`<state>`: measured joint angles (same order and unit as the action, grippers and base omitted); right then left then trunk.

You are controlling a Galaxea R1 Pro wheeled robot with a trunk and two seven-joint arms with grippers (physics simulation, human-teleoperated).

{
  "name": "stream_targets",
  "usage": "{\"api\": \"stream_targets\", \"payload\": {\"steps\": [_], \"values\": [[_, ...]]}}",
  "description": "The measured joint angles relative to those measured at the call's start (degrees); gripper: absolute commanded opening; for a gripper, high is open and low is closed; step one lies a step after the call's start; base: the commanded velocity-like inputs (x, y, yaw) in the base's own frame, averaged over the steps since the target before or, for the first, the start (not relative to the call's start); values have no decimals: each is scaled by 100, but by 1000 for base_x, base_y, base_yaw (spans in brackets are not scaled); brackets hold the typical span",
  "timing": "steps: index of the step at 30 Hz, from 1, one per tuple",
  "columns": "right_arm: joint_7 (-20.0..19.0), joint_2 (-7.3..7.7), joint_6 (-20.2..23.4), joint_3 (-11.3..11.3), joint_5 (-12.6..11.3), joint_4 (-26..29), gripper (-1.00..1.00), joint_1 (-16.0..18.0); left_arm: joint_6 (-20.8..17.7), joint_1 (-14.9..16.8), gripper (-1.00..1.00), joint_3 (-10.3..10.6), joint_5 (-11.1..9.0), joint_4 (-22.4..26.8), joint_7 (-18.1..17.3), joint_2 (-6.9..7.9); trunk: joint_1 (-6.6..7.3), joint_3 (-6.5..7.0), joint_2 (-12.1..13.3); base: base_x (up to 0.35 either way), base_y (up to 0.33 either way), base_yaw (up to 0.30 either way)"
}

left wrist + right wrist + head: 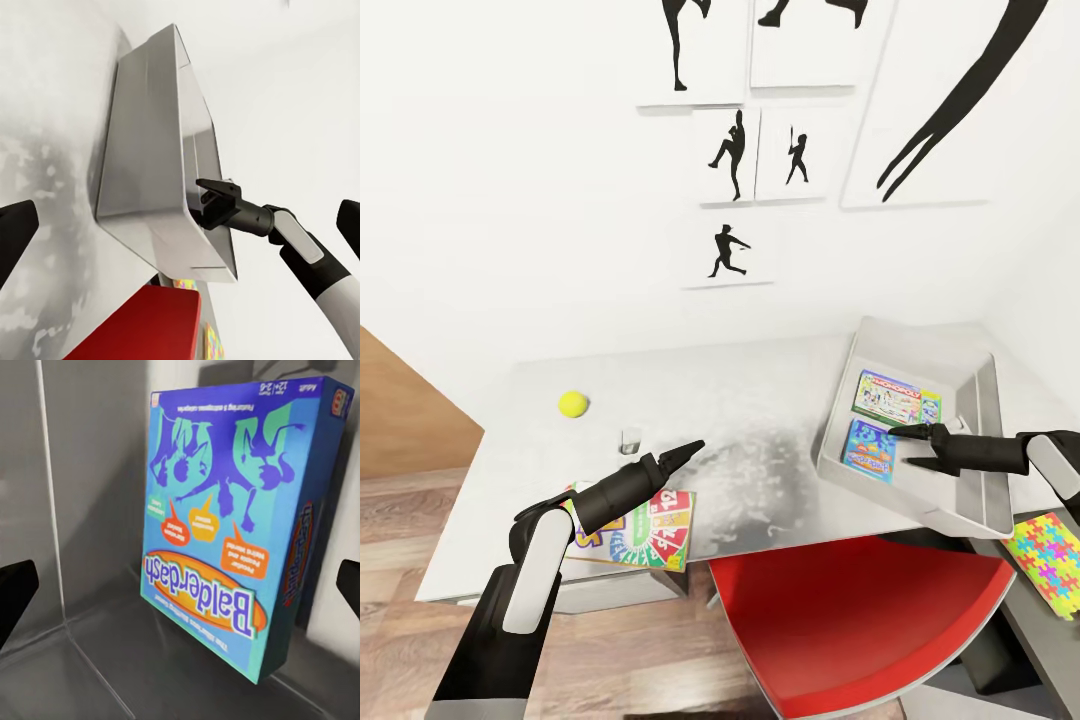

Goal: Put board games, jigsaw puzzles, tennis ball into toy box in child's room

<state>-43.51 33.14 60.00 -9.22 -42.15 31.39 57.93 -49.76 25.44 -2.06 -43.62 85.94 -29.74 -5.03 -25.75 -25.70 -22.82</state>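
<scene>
The light grey toy box [920,345] stands at the right end of the table [760,400]. Inside it lie a white-green board game [897,398] and a blue board game [868,450]. My right gripper [908,447] hovers open over the blue one, which the right wrist view shows close up as the Balderdash box [217,532] against the box wall [90,472]. The tennis ball [572,403] rests at the table's left. A yellow-green and red board game [655,530] lies at the front edge, under my left arm. My left gripper [690,450] is open above the tabletop. A jigsaw puzzle [1050,560] lies at the far right.
A red chair [860,620] sits under the table's front edge between my arms. A small clear cup [630,440] stands near the ball. Black sports pictures [730,250] hang on the white wall behind. Wood floor [400,540] shows at left. The left wrist view shows the toy box [157,150] from outside, with the right gripper [217,199] over it.
</scene>
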Motion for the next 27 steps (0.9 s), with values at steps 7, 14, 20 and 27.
{"api": "stream_targets", "payload": {"steps": [7,14,20,27], "values": [[-2,-4,0,0,0,2,100,1,0,0,100,0,1,0,0,0,0,0,0,0,0,0],[-6,-1,0,0,0,8,100,0,0,0,100,1,2,0,0,0,0,0,0,0,0,0],[-16,9,0,10,-3,85,100,-22,0,0,100,0,2,0,0,2,0,0,0,0,0,0],[-37,60,0,44,-16,541,100,-77,0,0,100,3,1,0,0,5,0,0,0,0,0,0]]}}
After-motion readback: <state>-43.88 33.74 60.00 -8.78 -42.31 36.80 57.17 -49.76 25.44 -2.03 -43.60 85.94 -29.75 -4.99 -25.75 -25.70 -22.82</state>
